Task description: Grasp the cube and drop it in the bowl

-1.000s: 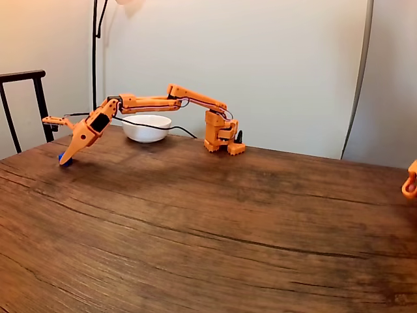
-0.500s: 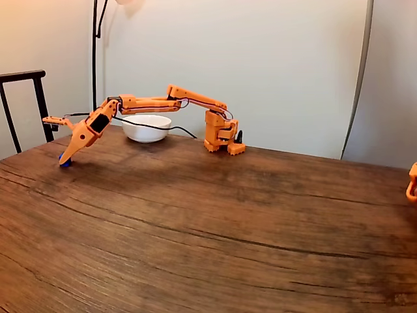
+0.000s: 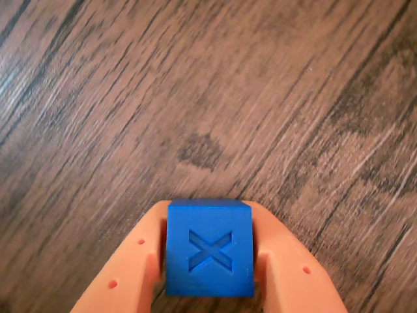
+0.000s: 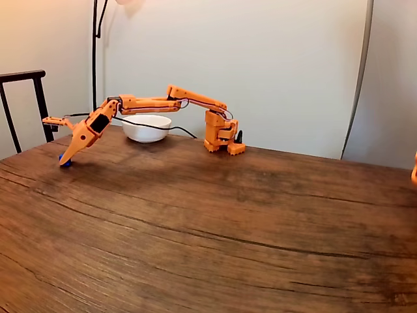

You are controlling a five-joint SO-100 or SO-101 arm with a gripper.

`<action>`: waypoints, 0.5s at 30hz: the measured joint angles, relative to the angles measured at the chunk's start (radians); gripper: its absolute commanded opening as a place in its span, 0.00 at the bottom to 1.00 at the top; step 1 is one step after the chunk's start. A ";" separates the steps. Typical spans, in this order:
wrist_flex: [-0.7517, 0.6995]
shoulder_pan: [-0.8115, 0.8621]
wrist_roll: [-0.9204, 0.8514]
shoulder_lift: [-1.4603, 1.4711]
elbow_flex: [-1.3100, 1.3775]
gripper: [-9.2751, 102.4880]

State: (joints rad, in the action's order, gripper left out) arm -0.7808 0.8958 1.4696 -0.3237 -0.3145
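Note:
In the wrist view a bright blue cube [image 3: 208, 248] with an X pressed into its near face sits between two orange fingers [image 3: 130, 274], just above the wood. My gripper [image 3: 208, 210] is shut on it. The fixed view has the orange arm stretched far left, with the gripper [image 4: 65, 157] pointing down at the table and the cube [image 4: 63, 159] a small blue spot at its tip. Whether the cube touches the table I cannot tell. The white bowl [image 4: 146, 128] stands behind the arm, right of the gripper and left of the arm's base [image 4: 221, 137].
A dark wooden table [image 4: 215, 222] spreads wide toward the camera. A black chair [image 4: 23, 77] and a lamp pole [image 4: 95, 45] stand at the back left. A black cable [image 4: 186, 132] runs in front of the bowl. A small orange part [image 4: 414, 171] pokes in at the right edge.
The arm and the held cube have barely moved. The orange part at the right edge has slid further out of the picture.

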 measured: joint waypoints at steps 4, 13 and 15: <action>-0.123 -0.002 0.046 0.009 0.123 0.12; -0.448 -0.002 0.114 0.009 0.474 0.12; -0.500 -0.003 0.126 0.008 0.497 0.12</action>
State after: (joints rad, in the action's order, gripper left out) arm -1.2809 0.8928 1.5953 -0.3160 0.1825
